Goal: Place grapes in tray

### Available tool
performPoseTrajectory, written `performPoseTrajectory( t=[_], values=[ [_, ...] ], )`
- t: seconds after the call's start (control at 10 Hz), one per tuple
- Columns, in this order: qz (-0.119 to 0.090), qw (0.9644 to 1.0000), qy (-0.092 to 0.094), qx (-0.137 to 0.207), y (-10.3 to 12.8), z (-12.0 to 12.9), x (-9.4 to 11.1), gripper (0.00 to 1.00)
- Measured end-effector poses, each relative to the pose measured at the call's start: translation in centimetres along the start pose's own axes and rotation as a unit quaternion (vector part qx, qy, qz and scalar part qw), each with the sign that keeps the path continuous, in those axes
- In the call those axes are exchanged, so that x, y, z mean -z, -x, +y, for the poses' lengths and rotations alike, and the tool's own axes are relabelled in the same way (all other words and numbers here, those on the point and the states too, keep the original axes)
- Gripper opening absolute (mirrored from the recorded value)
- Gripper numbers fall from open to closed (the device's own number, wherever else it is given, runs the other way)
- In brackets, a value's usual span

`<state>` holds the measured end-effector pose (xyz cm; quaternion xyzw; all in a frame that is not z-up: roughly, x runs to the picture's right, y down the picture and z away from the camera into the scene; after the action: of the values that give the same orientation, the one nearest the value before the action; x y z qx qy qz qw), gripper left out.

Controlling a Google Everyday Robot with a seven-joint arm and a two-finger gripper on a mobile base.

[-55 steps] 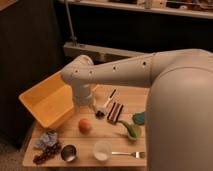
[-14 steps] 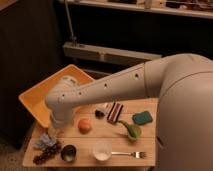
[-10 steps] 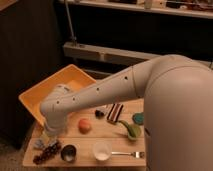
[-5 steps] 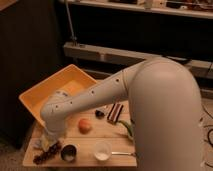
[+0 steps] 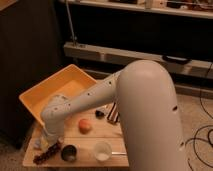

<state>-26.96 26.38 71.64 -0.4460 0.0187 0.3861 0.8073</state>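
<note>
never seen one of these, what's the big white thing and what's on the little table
The big white shape is a robot arm, seen from one camera looking down over it. Its claw is low at the picture-left end of the wooden table, open, right by the grapes, which lie on the wood, not held. Also there: a yellow tray, an orange fruit, a metal cup, a white cup and some dark items I cannot identify.

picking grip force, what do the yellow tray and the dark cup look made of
Tray: likely plastic, even yellow-orange, smooth matte walls. Dark cup: maybe metal, faint sheen on its rim; unsure. Gripper hangs low by the grapes, near the dark cup.
</note>
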Motion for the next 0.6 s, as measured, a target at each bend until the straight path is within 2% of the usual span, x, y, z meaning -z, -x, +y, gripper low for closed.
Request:
performPoseTrajectory(
  t=[0.3,0.6],
  values=[
    [0.002,0.9996,0.01,0.026,0.0,0.4,-0.5,0.65],
    [0.014,0.9985,0.001,0.054,0.1,0.9,-1.3,0.65]
  ],
)
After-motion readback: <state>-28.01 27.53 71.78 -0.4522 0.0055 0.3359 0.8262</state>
